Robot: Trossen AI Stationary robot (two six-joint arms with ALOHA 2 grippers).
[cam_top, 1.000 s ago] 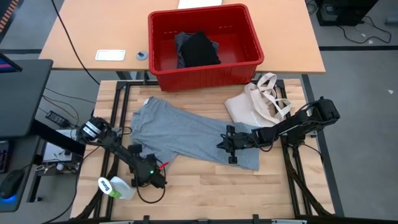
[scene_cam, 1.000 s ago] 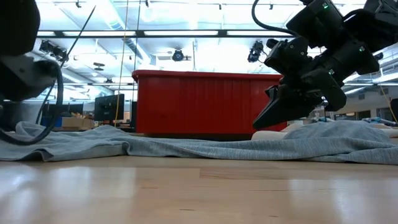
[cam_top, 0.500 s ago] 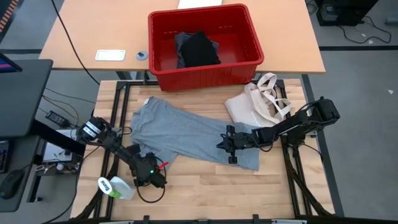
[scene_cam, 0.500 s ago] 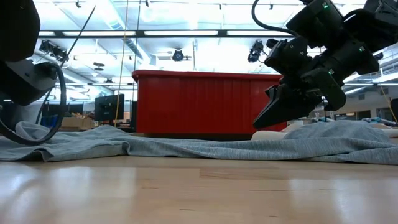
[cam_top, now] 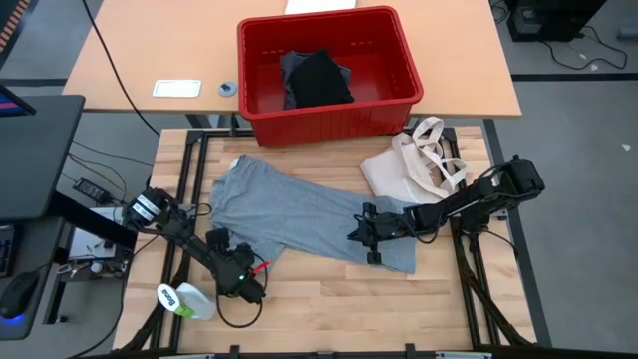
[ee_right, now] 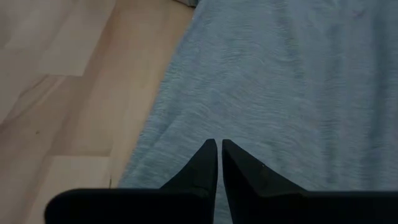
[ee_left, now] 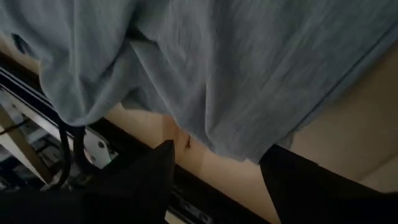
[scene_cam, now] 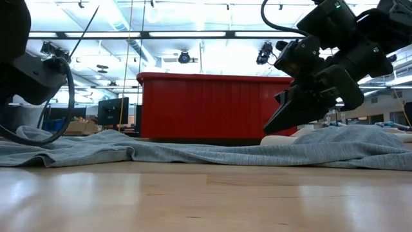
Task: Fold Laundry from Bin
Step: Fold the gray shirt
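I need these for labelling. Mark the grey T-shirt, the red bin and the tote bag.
grey T-shirt (cam_top: 299, 211): high view, middle of the spread body.
red bin (cam_top: 329, 123): high view, near outer wall.
tote bag (cam_top: 399, 175): high view, cream body beside the handles.

Two black jointed arms with looping cables and small green lights.

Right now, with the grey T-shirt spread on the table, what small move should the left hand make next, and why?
Probably ease the left hand down and forward onto the grey T-shirt's near edge, to close on it: its fingers stand open with the cloth edge lying free ahead, while the right hand, shut, hovers over the opposite end.
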